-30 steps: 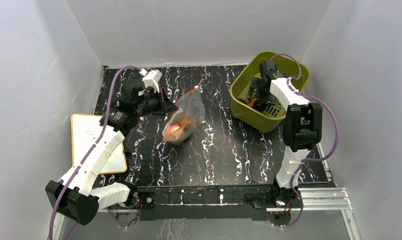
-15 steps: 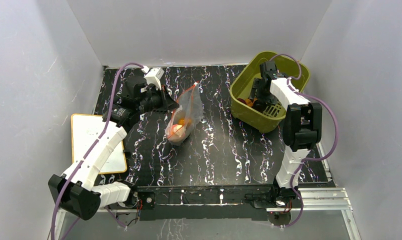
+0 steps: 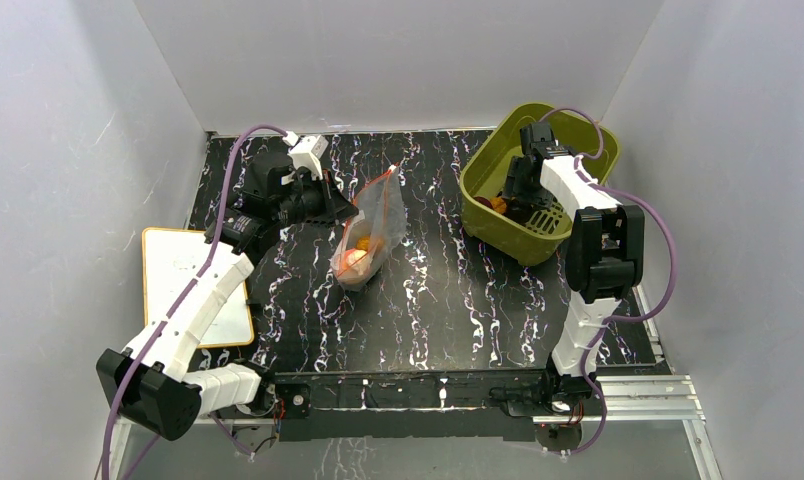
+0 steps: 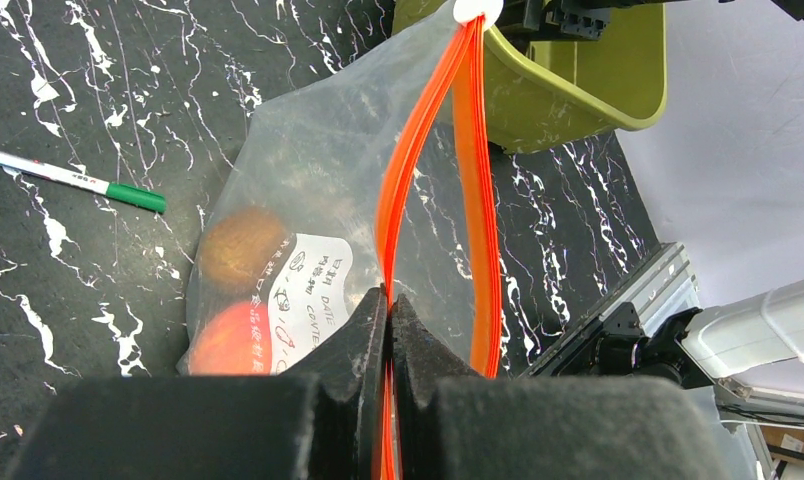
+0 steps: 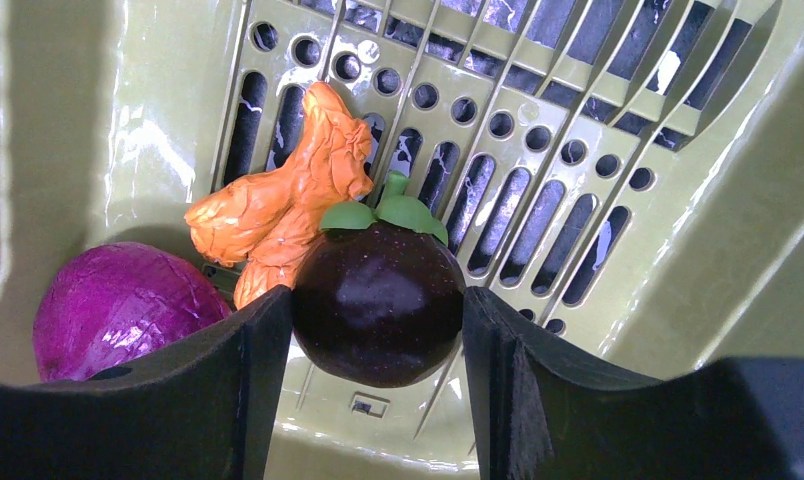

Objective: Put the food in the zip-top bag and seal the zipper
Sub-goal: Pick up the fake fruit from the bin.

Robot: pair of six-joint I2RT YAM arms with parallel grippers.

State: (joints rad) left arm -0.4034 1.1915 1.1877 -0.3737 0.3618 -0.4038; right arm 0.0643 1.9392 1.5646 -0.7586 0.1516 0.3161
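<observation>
The clear zip-top bag (image 3: 371, 228) stands at mid-table, its mouth held up. My left gripper (image 3: 340, 207) is shut on one side of the red-orange zipper (image 4: 428, 130); the other side bows away, so the mouth gapes. An orange-pink peach (image 4: 228, 340) and a brownish piece (image 4: 240, 245) lie inside the bag. My right gripper (image 3: 513, 192) is down in the olive-green basket (image 3: 483, 160). Its fingers press both sides of a dark purple fruit with a green leaf top (image 5: 378, 300). An orange knobbly piece (image 5: 278, 205) and a purple piece (image 5: 118, 305) lie beside that fruit.
A white pen with a green cap (image 4: 68, 178) lies on the black marbled table left of the bag. A white board (image 3: 183, 285) sits at the table's left edge. The basket's slotted floor lies close below the right fingers.
My left gripper has barely moved, and the bag stands much as before. The right gripper has barely moved in the basket.
</observation>
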